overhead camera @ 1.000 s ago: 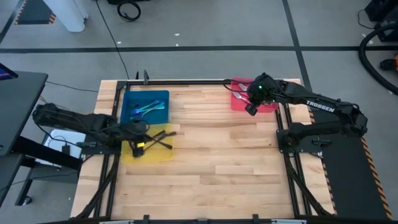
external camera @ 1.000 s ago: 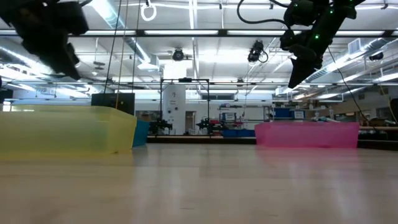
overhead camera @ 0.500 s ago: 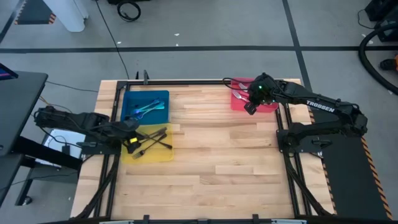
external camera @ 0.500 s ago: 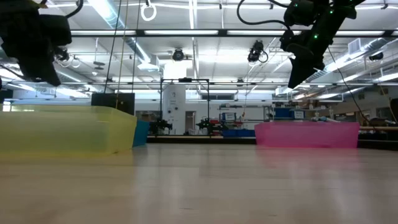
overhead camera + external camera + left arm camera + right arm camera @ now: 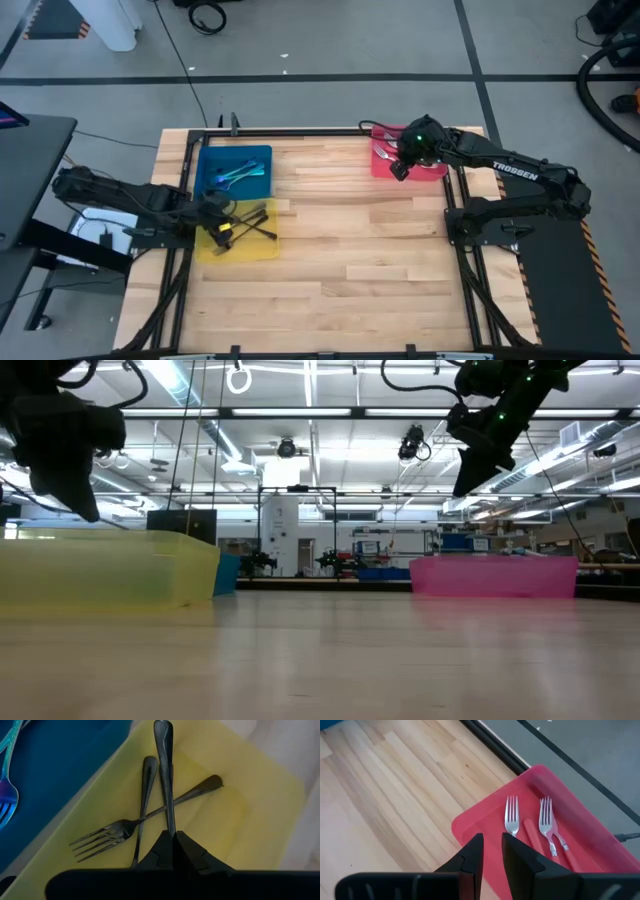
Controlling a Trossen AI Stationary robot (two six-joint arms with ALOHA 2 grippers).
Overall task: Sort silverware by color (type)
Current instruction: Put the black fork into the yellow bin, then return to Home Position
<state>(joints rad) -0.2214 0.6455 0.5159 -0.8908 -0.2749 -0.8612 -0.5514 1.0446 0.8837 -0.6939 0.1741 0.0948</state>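
Sorted by colour, judging by the trays: grey forks point(image 5: 120, 827) in the yellow tray point(image 5: 250, 250) at near left, teal forks point(image 5: 235, 175) in the blue tray point(image 5: 262, 155) just beyond, red forks point(image 5: 547, 820) in the red tray point(image 5: 485, 827) at far right. Hangs above the yellow tray with left gripper point(image 5: 173, 836) pressed together, seemingly pinching one grey fork by its end, likely for release beside two crossed below. Waits over the red tray's near edge with right gripper point(image 5: 491, 840) slightly spread, empty. Reveals pinch and crossing best from the left wrist; from table height, shows both grippers raised above tray walls, contents hidden.
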